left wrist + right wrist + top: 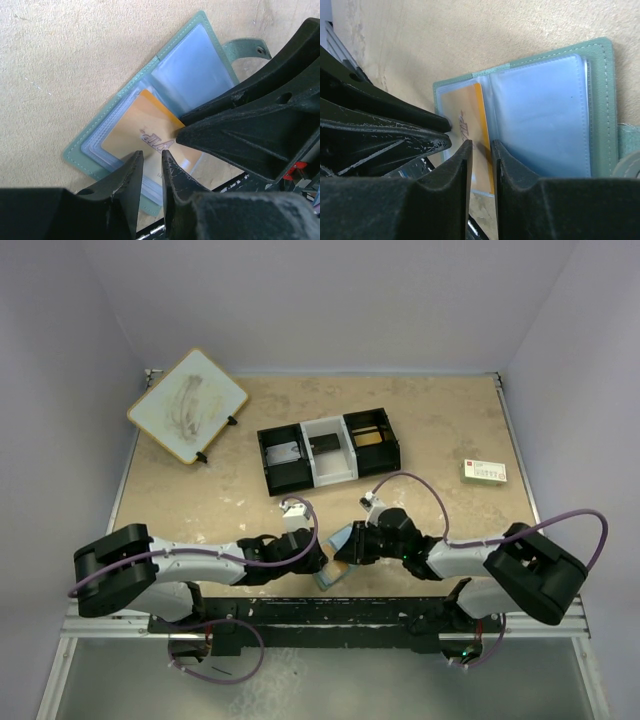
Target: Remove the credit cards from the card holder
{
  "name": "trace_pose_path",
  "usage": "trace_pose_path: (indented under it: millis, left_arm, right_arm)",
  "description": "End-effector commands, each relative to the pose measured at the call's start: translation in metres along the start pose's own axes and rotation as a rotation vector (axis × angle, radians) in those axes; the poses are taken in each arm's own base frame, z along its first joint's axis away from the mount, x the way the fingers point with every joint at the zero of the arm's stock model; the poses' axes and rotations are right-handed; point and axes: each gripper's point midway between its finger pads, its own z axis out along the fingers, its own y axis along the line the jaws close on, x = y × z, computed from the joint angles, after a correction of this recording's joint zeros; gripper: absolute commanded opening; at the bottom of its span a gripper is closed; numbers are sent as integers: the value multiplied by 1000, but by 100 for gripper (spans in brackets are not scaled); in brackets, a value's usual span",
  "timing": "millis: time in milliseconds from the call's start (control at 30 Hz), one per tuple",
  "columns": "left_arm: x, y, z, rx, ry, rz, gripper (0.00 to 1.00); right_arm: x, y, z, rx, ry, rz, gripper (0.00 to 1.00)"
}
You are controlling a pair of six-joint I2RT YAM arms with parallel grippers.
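The card holder [334,567] lies open near the table's front edge. It is grey-green with pale-blue pockets [197,65] and a clasp tab [245,49]; it also shows in the right wrist view [600,90]. An orange-gold credit card [142,127] sits in its lower pocket [470,115]. A bluish-grey card shows in the tray's left compartment. My left gripper [151,156] is over the card's lower edge with its jaws a narrow slit apart [318,558]. My right gripper [481,145], equally narrow, has its tips on the card's edge [352,545]. I cannot tell if either pinches the card.
A black-and-white three-compartment tray [328,450] stands mid-table. A wood-framed white board [188,405] lies at the back left. A white box with red and green print [484,472] lies at the right. The metal rail of the front edge [330,610] is just below the holder.
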Motion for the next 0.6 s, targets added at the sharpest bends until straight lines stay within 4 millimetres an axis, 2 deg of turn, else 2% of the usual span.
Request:
trace_pose_path:
  millis: [0,167,400,567]
  left_arm:
    - [8,18,2,-69,6,23,19]
    - [12,28,2,-99,15,47,17]
    - [11,30,-1,-98,13,76,17]
    - [19,48,6,-159,29,119,15]
  right_arm:
    - [0,9,-3,-72,-10,22,20]
    - [-1,13,-6,-123,-18,52,0]
    - [-6,3,-11,-109,-53,99,0]
    - [-9,-12,-14,-66,-80,128,0]
